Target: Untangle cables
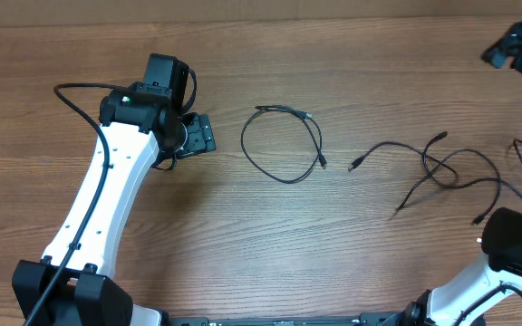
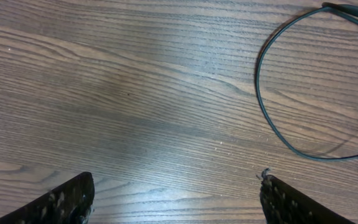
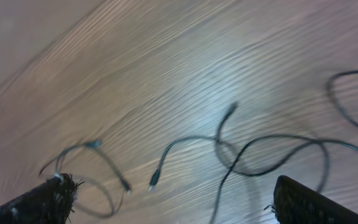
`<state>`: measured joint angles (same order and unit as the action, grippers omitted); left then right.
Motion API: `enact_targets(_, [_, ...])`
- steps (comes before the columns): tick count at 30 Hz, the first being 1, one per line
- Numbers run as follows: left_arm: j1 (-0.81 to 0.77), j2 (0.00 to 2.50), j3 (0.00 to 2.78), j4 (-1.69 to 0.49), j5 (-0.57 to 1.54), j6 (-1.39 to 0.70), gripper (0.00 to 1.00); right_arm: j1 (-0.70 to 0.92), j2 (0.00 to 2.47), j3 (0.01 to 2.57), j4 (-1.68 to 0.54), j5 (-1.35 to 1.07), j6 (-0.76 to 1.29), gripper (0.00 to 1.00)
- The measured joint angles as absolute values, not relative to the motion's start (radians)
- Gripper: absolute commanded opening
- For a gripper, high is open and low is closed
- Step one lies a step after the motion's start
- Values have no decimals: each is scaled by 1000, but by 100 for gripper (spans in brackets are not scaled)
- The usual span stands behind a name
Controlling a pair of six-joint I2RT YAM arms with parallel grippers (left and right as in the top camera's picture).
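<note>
Table (image 1: 243, 263) was mid-brown wood with fine darker grain streaks. Looped cable (image 1: 244, 145) and tangled cables (image 1: 435, 167) read black overhead; the loop looked dark teal in the left wrist view. Left arm (image 1: 107, 199) was white with black joints and 1 green light (image 1: 127, 98).

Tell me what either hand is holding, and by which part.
Nothing. The left hand and right hand are open and empty; the cables lie on the table.

My white tapered left arm (image 1: 107, 186) has black joint housings (image 1: 139, 110), a small green light (image 1: 127, 98), a thick black cable (image 1: 59, 89); my left gripper (image 2: 178, 182) has scuffed black fingers (image 2: 67, 199).
</note>
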<state>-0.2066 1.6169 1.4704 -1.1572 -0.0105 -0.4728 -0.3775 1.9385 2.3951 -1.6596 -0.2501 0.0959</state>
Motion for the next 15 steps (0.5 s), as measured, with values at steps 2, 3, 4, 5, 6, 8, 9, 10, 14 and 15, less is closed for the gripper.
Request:
enact_targets(2, [-207,1617,1470,-1156,-10,-473,85,-352,1938,2395,-1674,-273,77,98])
enact_targets(3, [-207,1617,1470,-1156,-10,-473,85,-337,1938,2392,-1683,-281,72,95])
enact_targets(4, [-207,1617,1470,-1155,-10,-473,85,-323,1938,2385,-1689,-289,67,93])
enact_targets(5, [-207,1617,1470,-1155,-10,-472,85,-308,1938,2373,-1692,-293,61,92])
enact_targets(6, [-207,1617,1470,-1155,-10,-473,85,-292,1938,2354,-1694,-296,57,92])
enact_targets(8, [-207,1617,1470,-1155,-10,-473,85,-267,1938,2308,-1692,-299,53,93])
enact_targets(9, [-207,1617,1470,-1155,-10,-473,85,-253,1938,2274,-1692,-294,56,93])
enact_targets(10, [-207,1617,1470,-1155,-10,-472,85,-244,1938,2246,-1689,-282,61,94])
enact_targets(14, [-207,1617,1470,-1155,-10,-473,85,-221,1939,2099,-1653,-173,120,96])
enact_targets(15, [-207,1617,1470,-1155,-10,-472,85,-221,1940,2059,-1636,-140,138,96])
